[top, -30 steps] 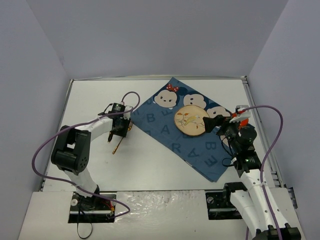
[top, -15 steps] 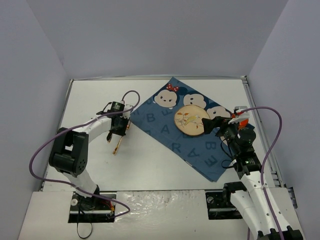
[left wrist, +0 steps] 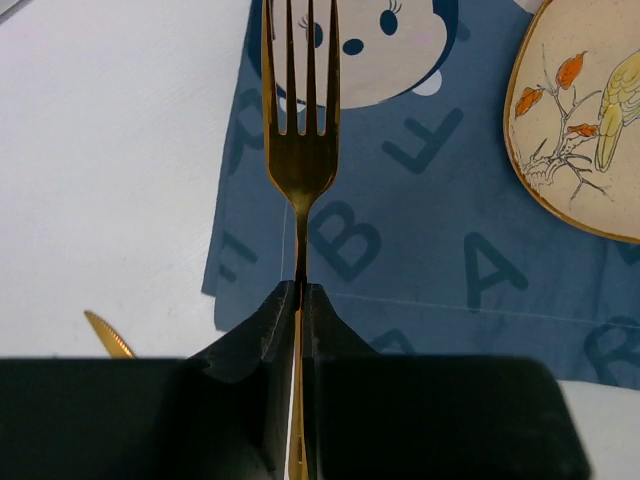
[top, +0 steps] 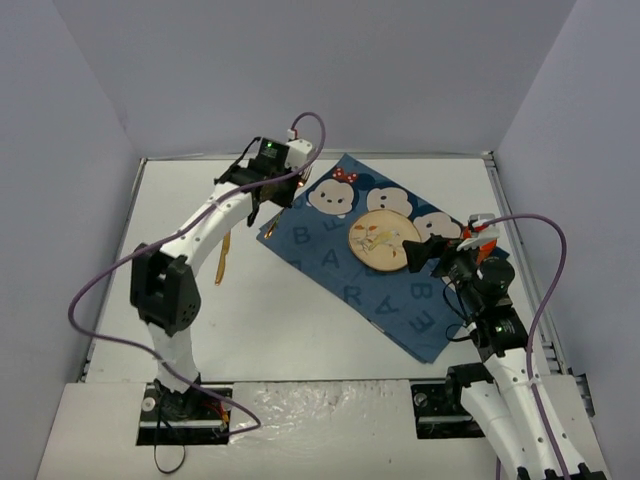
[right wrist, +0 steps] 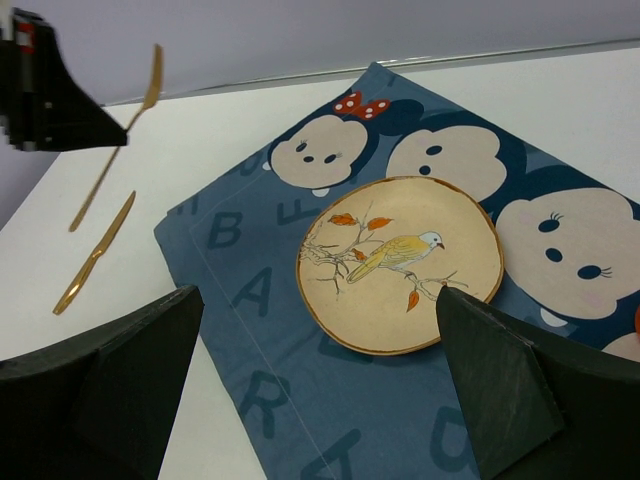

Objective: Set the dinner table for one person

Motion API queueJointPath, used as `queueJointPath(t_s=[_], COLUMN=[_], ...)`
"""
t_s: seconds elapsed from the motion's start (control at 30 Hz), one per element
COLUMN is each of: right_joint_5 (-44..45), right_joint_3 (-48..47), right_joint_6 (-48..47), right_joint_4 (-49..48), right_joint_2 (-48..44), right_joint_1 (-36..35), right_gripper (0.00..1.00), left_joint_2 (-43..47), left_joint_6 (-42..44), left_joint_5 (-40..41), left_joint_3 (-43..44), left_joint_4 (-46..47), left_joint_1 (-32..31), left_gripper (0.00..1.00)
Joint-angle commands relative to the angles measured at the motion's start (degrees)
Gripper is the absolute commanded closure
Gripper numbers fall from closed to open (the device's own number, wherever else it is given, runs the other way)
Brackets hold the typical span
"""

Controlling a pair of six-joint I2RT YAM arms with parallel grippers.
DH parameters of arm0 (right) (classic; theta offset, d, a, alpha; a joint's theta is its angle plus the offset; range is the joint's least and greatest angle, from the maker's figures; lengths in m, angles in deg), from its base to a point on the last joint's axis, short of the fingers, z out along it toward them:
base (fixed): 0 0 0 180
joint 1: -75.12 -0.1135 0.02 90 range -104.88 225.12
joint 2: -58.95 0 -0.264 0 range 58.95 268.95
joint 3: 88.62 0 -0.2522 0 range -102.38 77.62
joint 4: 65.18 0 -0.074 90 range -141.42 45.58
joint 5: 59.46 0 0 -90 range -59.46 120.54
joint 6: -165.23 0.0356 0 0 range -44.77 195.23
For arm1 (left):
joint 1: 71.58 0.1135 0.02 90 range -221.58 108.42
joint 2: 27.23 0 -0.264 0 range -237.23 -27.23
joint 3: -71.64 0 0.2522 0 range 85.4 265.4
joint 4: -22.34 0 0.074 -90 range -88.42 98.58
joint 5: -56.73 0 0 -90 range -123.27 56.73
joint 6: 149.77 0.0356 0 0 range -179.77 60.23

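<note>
- The left pincer [left wrist: 302, 290] is clamped on a gold fork [left wrist: 300, 150], tines over the cloth [top: 400, 295] edge.
- The right pincer [top: 418, 252] gapes wide, just beside the plate [top: 380, 240].
- The cloth shows letters A, B, R, F and mouse faces.
- The white surface [top: 300, 335] carries the cloth and a knife [top: 222, 258].

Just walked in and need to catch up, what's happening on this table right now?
The left pincer is shut on a gold fork, holding it over the left corner of the blue cloth. A matching knife lies on the white table beside the cloth. A plate sits on the cloth. The right pincer is open by the plate, holding nothing.
</note>
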Motion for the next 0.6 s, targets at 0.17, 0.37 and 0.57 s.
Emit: queueJointPath(t_s=[0.17, 0.37, 0.57], right_joint_5=[-0.58, -0.95, -0.54], right_joint_3=[-4.09, -4.83, -4.90], right_joint_6=[-0.64, -1.12, -0.43], right_joint_4=[2.76, 5.37, 6.45], right_joint_2=[-1.02, -0.42, 0.68], right_joint_1=[-0.45, -0.45, -0.45], right_gripper=[0.00, 0.00, 0.00], left_joint_2=[-16.81, -26.23, -31.53], left_joint_6=[3.48, 4.93, 6.00], left_joint_5=[-2.63, -2.91, -2.92], left_joint_3=[22.16, 35.90, 39.93], left_joint_4=[-5.77, -8.46, -8.22], left_joint_1=[-2.11, -3.86, -5.39], left_gripper=[1.00, 1.00, 1.00])
